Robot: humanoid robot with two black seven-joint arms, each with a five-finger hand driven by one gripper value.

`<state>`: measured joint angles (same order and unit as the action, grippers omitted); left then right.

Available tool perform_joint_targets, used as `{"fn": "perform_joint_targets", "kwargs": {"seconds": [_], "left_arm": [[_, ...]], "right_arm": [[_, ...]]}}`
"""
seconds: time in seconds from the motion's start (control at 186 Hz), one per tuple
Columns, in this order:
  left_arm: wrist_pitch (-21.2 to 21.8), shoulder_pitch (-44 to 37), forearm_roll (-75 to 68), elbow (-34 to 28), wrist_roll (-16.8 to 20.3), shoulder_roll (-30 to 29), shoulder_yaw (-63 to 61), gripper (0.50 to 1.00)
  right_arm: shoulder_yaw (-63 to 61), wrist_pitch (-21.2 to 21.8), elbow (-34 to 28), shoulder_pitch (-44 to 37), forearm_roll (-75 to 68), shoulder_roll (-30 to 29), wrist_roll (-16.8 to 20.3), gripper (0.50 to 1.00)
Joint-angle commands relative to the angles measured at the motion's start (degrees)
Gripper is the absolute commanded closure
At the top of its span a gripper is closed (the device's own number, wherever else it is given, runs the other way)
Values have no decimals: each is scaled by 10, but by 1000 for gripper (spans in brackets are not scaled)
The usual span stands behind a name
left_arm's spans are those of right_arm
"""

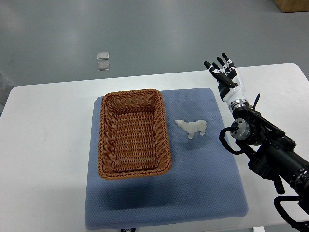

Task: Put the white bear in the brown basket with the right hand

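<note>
A small white bear (192,127) stands on the blue mat (203,179), just right of the brown wicker basket (103,140). The basket is empty. My right hand (223,70) is raised over the far right corner of the mat, beyond and to the right of the bear, with its fingers spread and nothing in them. Its dark arm (270,154) comes in from the lower right. The left arm does not show.
The mat lies on a white table (43,145). Two small clear squares (103,60) lie on the grey floor beyond the table. A brown box corner (292,5) shows at the top right.
</note>
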<state>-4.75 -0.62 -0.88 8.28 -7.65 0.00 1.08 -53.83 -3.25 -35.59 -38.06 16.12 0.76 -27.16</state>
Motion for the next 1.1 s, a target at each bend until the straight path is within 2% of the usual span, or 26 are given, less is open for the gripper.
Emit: {"fn": "perform_joint_targets", "kwargs": {"seconds": [0.0,1.093], "left_arm": [[0,-1,-1,2,0,0,-1,500],[7,6,1,-4,1,0,2,500]], "right_arm": [[0,0,0,0,1,-1,0,576],[-1,0,-1,-1,0,0,0,576]]}}
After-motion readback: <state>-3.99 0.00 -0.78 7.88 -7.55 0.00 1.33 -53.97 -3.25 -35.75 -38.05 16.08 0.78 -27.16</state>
